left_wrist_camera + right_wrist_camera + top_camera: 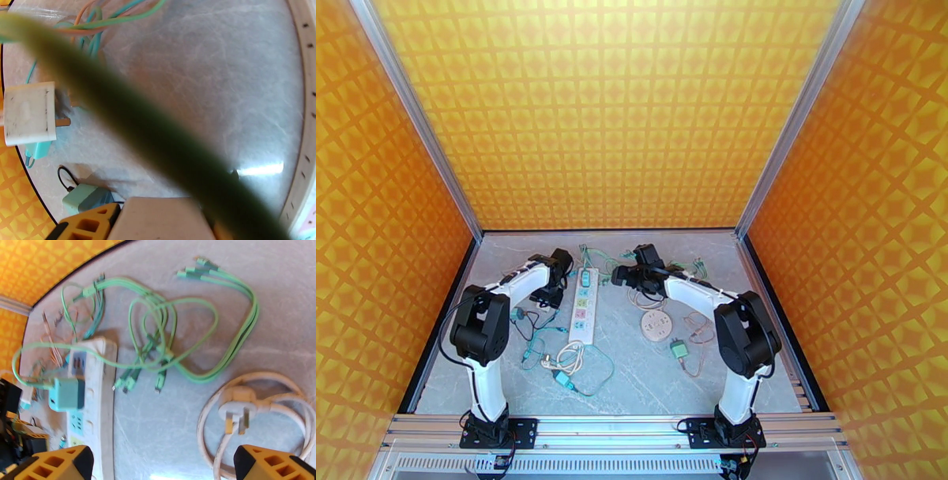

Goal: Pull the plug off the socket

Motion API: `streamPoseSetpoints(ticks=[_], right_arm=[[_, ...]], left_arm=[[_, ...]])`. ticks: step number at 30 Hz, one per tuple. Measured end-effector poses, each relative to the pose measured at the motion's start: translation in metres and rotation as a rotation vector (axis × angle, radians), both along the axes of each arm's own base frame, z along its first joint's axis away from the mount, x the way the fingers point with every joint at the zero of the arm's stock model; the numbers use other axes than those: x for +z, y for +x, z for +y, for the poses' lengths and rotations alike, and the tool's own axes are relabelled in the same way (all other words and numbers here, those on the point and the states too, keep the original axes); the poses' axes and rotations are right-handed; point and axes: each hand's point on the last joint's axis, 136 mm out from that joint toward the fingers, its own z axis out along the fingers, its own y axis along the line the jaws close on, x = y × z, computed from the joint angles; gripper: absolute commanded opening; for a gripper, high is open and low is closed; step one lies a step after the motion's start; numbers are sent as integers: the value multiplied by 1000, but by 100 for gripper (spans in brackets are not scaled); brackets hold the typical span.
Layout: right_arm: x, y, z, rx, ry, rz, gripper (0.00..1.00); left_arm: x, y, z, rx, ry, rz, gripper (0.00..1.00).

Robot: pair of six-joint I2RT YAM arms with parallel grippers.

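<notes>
**Plug not yet pulled; right jaws spread wide, holding nothing**

At the left, the left gripper is set just beside the power strip (whether its jaws are apart or together cannot be told). The teal plug is seated in a socket near the strip's far end. Its pins are judged to point down into the strip's face, so its long axis is taken as upright, while the strip runs near to far. To the right, the right gripper is held wide apart. If the strip is not pinned, it could be lifted with the plug. The thin green lead looped beside the plug could be snagged.
</notes>
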Motion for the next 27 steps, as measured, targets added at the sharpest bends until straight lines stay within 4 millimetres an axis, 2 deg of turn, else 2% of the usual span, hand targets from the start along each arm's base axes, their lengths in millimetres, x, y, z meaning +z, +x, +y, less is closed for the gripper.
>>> streamPoseSetpoints(ticks=[3, 8, 9, 12, 15, 18, 22, 27], right_arm=[[4, 4, 0, -11, 30, -6, 98], [9, 6, 8, 3, 85, -17, 98], [9, 5, 10, 9, 91, -15, 98], [10, 4, 13, 22, 104, -13, 99], [8, 1, 15, 36, 108, -4, 98], [6, -3, 18, 48, 110, 4, 99], [5, -8, 28, 78, 111, 8, 98], [3, -5, 50, 127, 120, 22, 99]], left_arm=[[-6, 3, 4, 7, -2, 5, 42], [-9, 7, 9, 16, -8, 12, 56], [-10, 8, 9, 15, -10, 15, 65], [-13, 12, 11, 23, -15, 15, 81], [-14, 13, 13, 35, -21, 17, 88], [-8, 17, 9, 48, -39, 2, 99], [8, 18, 5, 64, -78, -34, 99], [45, 18, -2, 92, -154, -112, 99]])
